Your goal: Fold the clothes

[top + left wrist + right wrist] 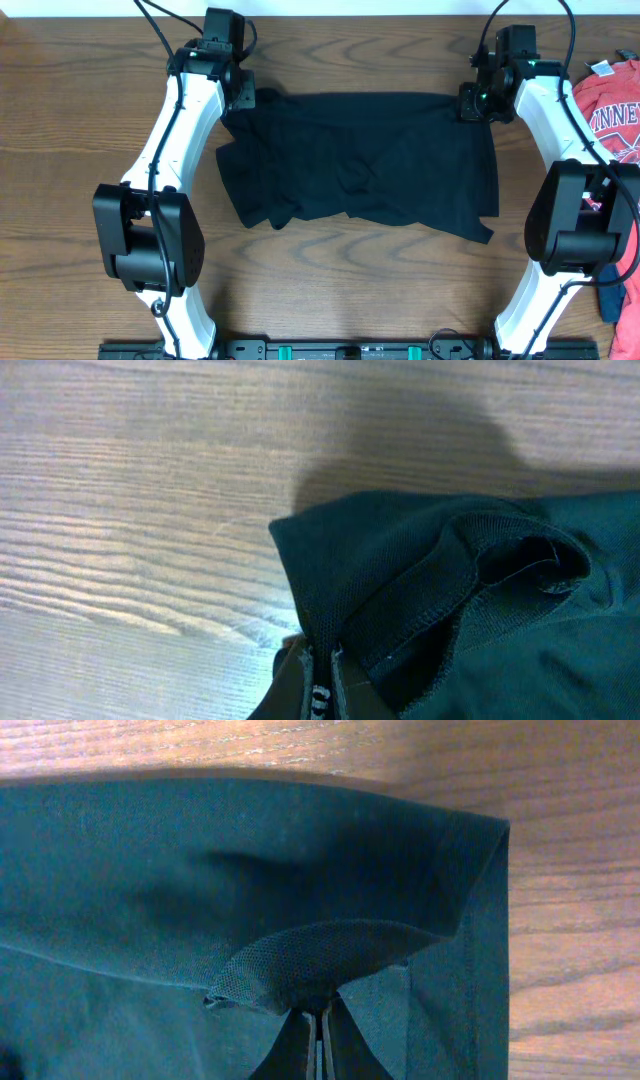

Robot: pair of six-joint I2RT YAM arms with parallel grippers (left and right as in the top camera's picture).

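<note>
1. Slippage worries me most. My left tool (320,678) is clenched on a thin bit of hem at the far left corner of the black T-shirt (360,160), and my right tool (322,1030) is clenched on a small fold at the far right corner. Both bites look shallow, so a quick pull could drag the cloth free.
2. The shirt lies spread on the surface (80,130) between my 2 arms, with its near edge rumpled and its left side bunched. If I carry the far edge over without tension, those wrinkles would likely get trapped inside the fold.
3. Uneven travel is a risk. If 1 tool moves faster or higher than the other, the limp cloth would skew and the edges would not line up.
4. Lifting too little could make the whole shirt slide toward me across the surface instead of folding.
5. A red T-shirt (612,105) lies just beside my right arm, at the right edge of the surface. A wide swing of that arm could snag it or push it.
</note>
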